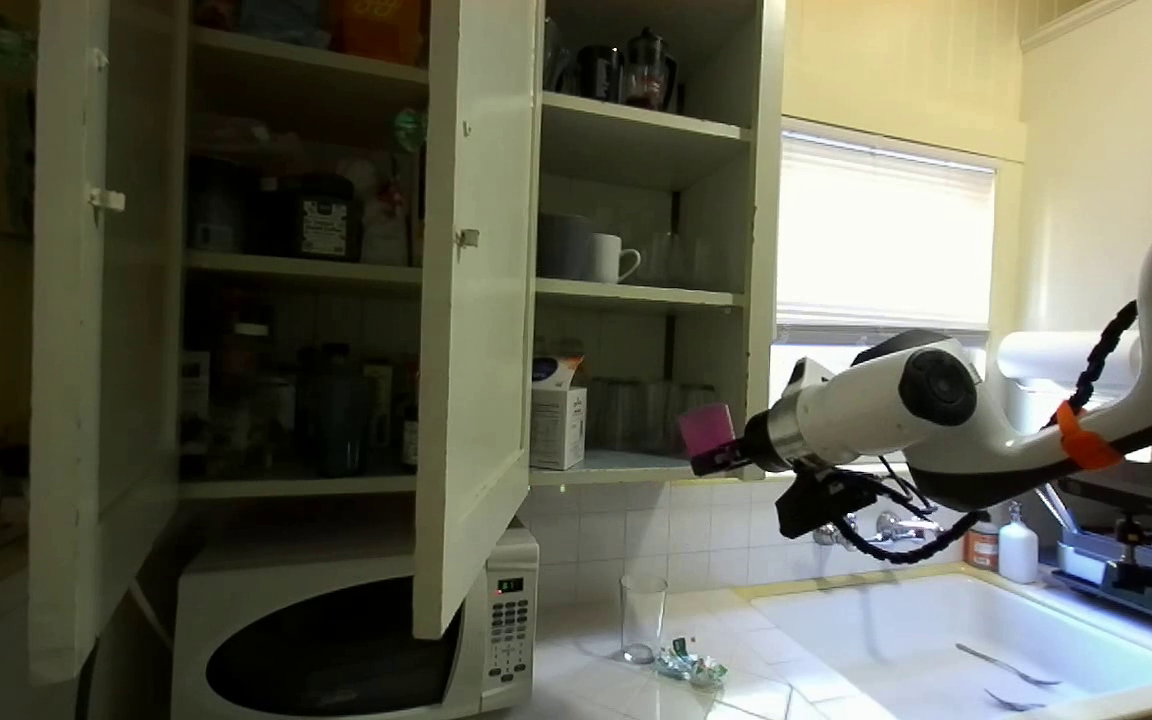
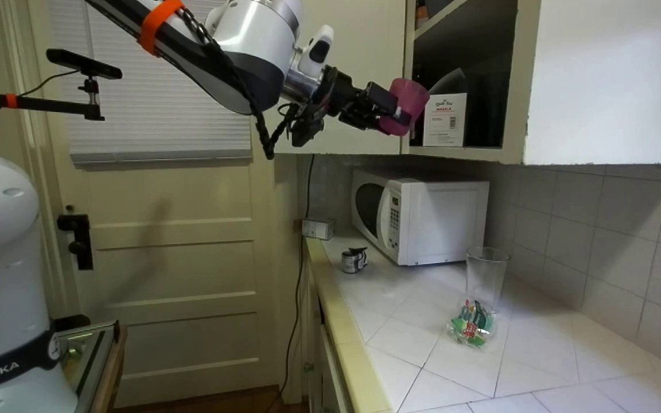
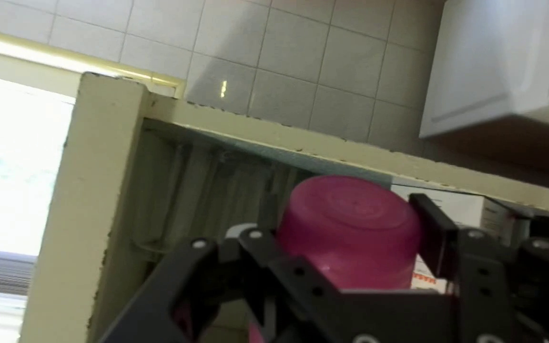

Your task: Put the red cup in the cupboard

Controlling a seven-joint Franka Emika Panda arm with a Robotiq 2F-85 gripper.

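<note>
- The gripper (image 3: 349, 228) pinches the red cup (image 3: 355, 205) in the air — its dark fingers (image 3: 435, 233) lie along opposite sides of the cup
- The cup is tilted, not upright, and its round base shows in the wrist view
- In both exterior views the cup is in front of the open cupboard (image 1: 764, 200), at about the height of the lowest shelf (image 1: 626, 474); whether any part of it is past the front edge cannot be told
- The cupboard doors (image 1: 481, 320) are swung outward
- On that lowest shelf are a white box (image 1: 558, 430) and a group of clear glasses (image 1: 626, 415), dim in the shadow
- One shelf up, a white mug (image 1: 604, 258) is just beside a dark grey vessel (image 1: 564, 247)
- Below the cupboard a white microwave (image 2: 445, 218) sits on the tiled counter (image 2: 411, 367), a small metal pot (image 2: 353, 261) near its door
- A tall clear glass (image 2: 486, 275) stands upright on the counter — a bundle of clear and green plastic (image 2: 473, 324) is just beside it
- In an exterior view, cutlery (image 1: 1008, 664) lies in a white sink (image 1: 866, 610)
</note>
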